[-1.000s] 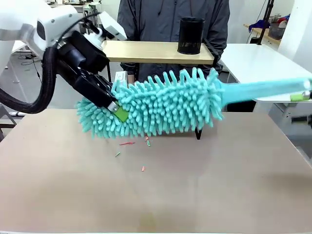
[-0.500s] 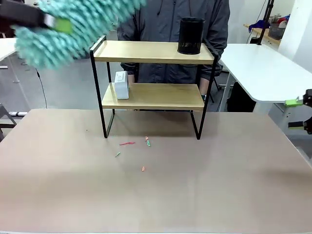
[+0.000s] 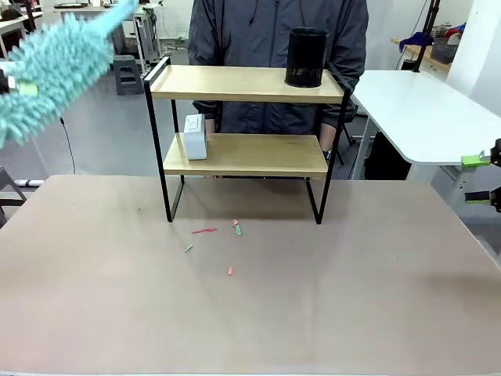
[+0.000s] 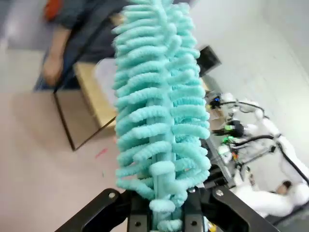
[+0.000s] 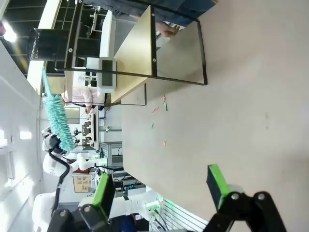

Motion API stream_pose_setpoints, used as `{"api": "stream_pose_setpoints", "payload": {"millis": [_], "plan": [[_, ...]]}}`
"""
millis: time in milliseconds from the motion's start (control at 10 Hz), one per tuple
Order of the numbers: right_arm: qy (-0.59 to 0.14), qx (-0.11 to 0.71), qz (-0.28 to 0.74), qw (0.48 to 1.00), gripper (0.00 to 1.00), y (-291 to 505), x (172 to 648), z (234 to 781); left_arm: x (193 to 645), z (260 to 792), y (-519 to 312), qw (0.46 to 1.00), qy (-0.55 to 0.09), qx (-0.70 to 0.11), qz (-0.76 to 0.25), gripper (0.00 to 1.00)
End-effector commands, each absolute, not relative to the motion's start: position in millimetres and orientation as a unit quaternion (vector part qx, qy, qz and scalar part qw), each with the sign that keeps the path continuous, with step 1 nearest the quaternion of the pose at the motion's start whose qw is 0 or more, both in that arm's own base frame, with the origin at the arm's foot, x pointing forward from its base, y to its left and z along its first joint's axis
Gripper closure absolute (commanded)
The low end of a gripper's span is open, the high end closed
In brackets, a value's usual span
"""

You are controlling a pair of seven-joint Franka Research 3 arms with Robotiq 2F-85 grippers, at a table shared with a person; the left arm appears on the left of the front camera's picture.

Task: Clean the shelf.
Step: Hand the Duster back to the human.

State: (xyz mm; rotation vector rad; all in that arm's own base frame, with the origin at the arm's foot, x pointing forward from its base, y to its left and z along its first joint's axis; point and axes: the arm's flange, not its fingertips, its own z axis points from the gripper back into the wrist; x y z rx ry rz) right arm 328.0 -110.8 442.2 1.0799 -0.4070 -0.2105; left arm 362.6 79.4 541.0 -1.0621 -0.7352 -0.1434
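The shelf (image 3: 244,155), two light wooden boards on a thin black frame, stands at the table's far middle. A fluffy teal duster (image 3: 51,66) hangs high at the far left, away from the shelf, blurred and tilted. In the left wrist view my left gripper (image 4: 164,215) is shut on the duster (image 4: 159,106), whose tufts rise straight up between the fingers. My right gripper (image 3: 479,178) is at the right edge beyond the table, open. Its green pads (image 5: 104,191) stand wide apart with nothing between them. The shelf (image 5: 140,53) and duster (image 5: 58,121) also show far off in the right wrist view.
A black mesh cup (image 3: 306,56) stands on the top board at the right. A small white box (image 3: 195,136) sits on the lower board at the left. Small coloured scraps (image 3: 205,231) lie on the brown table (image 3: 352,298) before the shelf. A person (image 3: 266,31) stands behind it.
The left arm swung the duster from in front of the shelf up and away to the far upper left. The right gripper has hardly moved.
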Motion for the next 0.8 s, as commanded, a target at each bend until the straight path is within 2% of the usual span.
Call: {"api": "stream_pose_setpoints", "payload": {"millis": [0, 300, 400, 500, 700], "plan": [[-0.193, 0.510, -0.097, 0.833, 0.00, -111.8, 324.2, 439.9, 372.2, 527.8, 73.9, 0.831, -0.243, -0.501, -0.001, 1.00], [-0.193, 0.510, -0.097, 0.833, 0.00, -111.8, 324.2, 439.9, 374.6, 500.3, 81.9, 0.874, -0.128, -0.465, 0.062, 1.00], [-0.193, 0.510, -0.097, 0.833, 0.00, -111.8, 324.2, 439.9, 379.6, 500.2, 83.1, 0.885, -0.117, -0.442, 0.092, 1.00], [-0.193, 0.510, -0.097, 0.833, 0.00, -111.8, 324.2, 439.9, 376.8, 484.1, 77.9, 0.865, -0.164, -0.472, 0.048, 1.00], [-0.193, 0.510, -0.097, 0.833, 0.00, -111.8, 324.2, 439.9, 376.8, 484.1, 77.9, 0.865, -0.164, -0.472, 0.048, 1.00]]}}
